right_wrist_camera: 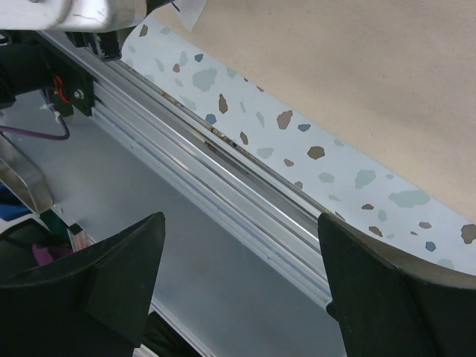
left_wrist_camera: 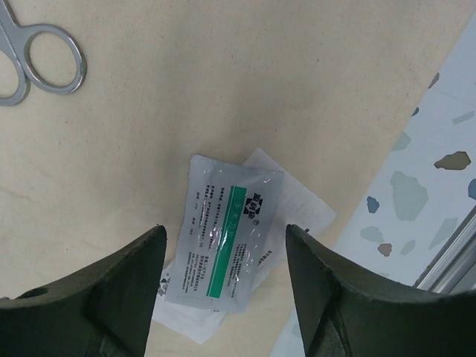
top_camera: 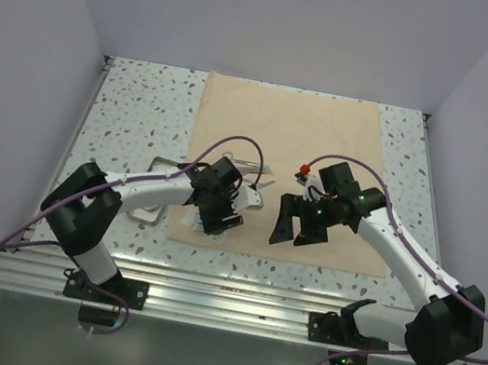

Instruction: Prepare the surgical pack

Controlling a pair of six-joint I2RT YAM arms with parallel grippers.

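Cloth: large plain beige sheet (top_camera: 289, 143), spread flat on the speckled table (top_camera: 134, 107), its near edge close to the table's front

Gauze packets: two flat sealed packets on the cloth beside its near left corner; the upper one (left_wrist_camera: 230, 238) has a clear front with a green stripe and lies crosswise on a plain white one (left_wrist_camera: 297, 204)

Scissors: steel ring handles (left_wrist_camera: 41, 63) flat on the cloth, farther in than the packets and apart from them; blades out of the wrist view

Tray: steel rim (top_camera: 152, 217) on the table just left of the cloth, mostly hidden under the left arm

Left gripper (left_wrist_camera: 224, 232): fingers spread apart and empty, poised above the packets, one finger to each side; contact with them cannot be told

Right gripper (right_wrist_camera: 239, 223): fingers wide apart with nothing between them, over the near edge of the cloth, to the right of the left gripper and apart from it

Rail: aluminium rail (right_wrist_camera: 223, 186) along the table's front, seen between the right fingers
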